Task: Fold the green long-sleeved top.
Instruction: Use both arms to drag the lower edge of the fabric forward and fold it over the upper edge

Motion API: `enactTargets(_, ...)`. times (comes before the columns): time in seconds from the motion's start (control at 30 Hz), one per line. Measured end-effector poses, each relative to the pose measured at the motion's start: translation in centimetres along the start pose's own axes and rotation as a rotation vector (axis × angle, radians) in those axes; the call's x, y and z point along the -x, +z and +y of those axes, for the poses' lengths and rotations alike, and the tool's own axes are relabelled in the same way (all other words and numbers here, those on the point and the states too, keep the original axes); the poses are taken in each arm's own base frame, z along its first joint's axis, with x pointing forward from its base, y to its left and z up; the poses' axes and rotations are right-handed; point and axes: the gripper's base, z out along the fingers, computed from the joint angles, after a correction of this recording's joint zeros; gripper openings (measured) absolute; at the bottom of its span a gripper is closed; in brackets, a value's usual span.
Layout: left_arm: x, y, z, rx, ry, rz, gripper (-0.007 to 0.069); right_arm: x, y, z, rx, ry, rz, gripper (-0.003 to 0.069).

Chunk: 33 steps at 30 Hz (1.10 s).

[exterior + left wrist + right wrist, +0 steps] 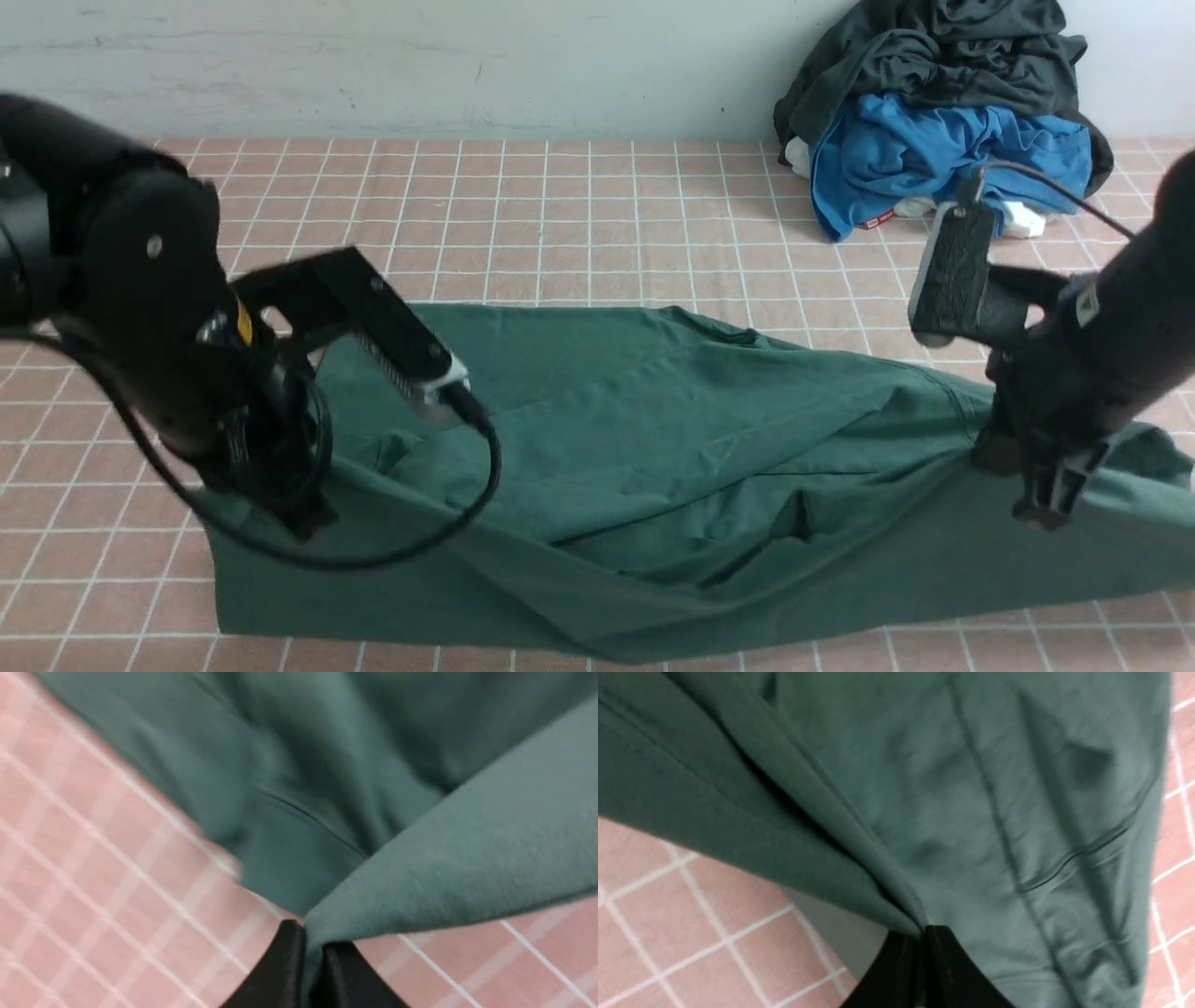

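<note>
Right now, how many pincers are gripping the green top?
2. The left pincer pinches the cloth at the near left; the right pincer pinches it at the near right.

The black, jointed left arm (pixel 140 308) reaches in from the left, bent downward, its black two-fingered left gripper (pixel 306 956) pointing down and closed on fabric. The black, jointed right arm (pixel 1111 308) slants down from the right, its black two-fingered right gripper (pixel 923 952) also low and clamped on fabric. The two grippers are well apart.
</note>
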Motion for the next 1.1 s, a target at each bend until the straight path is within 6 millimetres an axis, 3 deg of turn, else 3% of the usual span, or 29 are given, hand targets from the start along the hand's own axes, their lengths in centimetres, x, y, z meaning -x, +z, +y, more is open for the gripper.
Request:
enactTargets(0.1,2.4,-0.2,3.0,0.026,-0.01,-0.021,0.0017,1.6,0.3,-2.5,0.009,0.016,-0.014,0.0009)
enactTargets(0.23,5.0,1.0,5.7,0.038,-0.002,-0.032,0.0017,3.5,1.2,-5.3,0.01,0.032,-0.019,0.0009)
enactTargets(0.33,7.1,2.9,8.2,0.046,-0.015,-0.029,0.0017,5.1,2.3,-7.6,0.001,0.043,-0.03,0.0008)
enactTargets(0.4,7.5,3.6,8.8,0.042,-0.021,-0.019,0.0017,5.5,2.7,-8.1,0.002,0.047,-0.032,0.0009)
enactTargets(0.53,8.9,6.2,12.1,0.051,-0.072,-0.007,0.0017,6.2,5.1,-10.6,-0.003,0.07,-0.028,0.0009)
enactTargets(0.63,9.2,7.5,13.1,0.043,-0.092,-0.002,0.0017,6.0,6.5,-11.6,0.003,0.089,-0.016,0.0008)
enactTargets(0.8,10.0,11.4,14.4,0.027,-0.115,-0.009,0.0017,5.4,9.7,-13.2,-0.004,0.146,-0.012,0.0008)
enactTargets(0.97,10.4,14.3,14.4,0.025,-0.113,-0.016,0.0017,5.6,11.4,-13.7,-0.037,0.176,-0.043,0.0011)
enactTargets(1.1,10.6,15.4,14.5,0.032,-0.11,-0.029,0.0022,5.8,12.2,-14.0,-0.059,0.214,-0.068,0.0035)
